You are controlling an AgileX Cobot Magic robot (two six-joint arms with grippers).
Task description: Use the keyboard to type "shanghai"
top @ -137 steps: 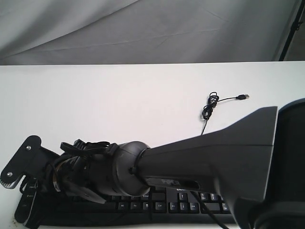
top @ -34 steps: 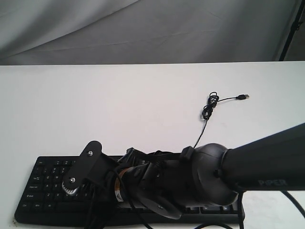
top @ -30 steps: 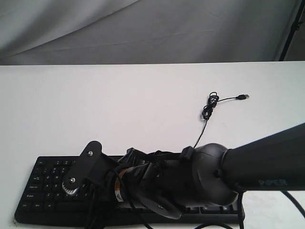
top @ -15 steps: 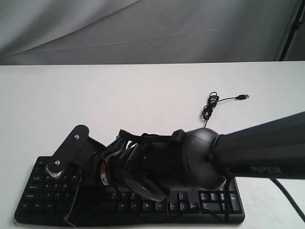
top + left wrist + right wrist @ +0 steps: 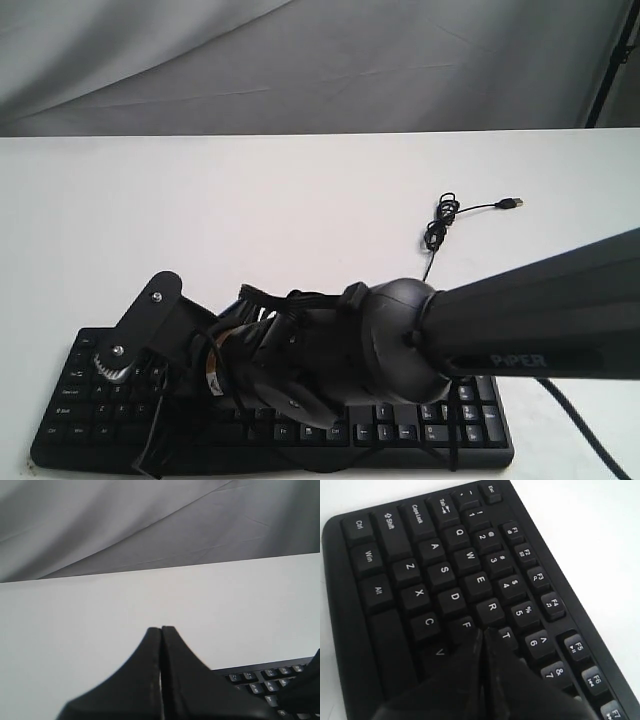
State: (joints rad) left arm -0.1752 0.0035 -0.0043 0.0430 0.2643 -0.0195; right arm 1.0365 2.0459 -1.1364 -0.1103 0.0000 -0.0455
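The black keyboard point(image 5: 400, 432) lies at the table's near edge, largely covered by my right arm point(image 5: 540, 320), which reaches across from the right. My right gripper point(image 5: 110, 357) is over the keyboard's left half. In the right wrist view the keyboard point(image 5: 445, 575) fills the frame and the right gripper point(image 5: 482, 630) is shut and empty. Its tips meet where the F, R and T keys adjoin; contact with a key cannot be told. My left gripper point(image 5: 161, 628) is shut and empty over bare table, with the keyboard point(image 5: 270, 675) corner beside it.
The keyboard's thin black USB cable point(image 5: 437, 225) lies coiled on the white table point(image 5: 250, 200) behind the keyboard, plug point(image 5: 510, 203) pointing right. A grey cloth backdrop point(image 5: 300, 60) hangs behind the table's far edge.
Over the last second my right gripper shifted left and higher in the exterior view, uncovering the number pad and arrow keys. 4.6 s ago it was at the keyboard's far left end.
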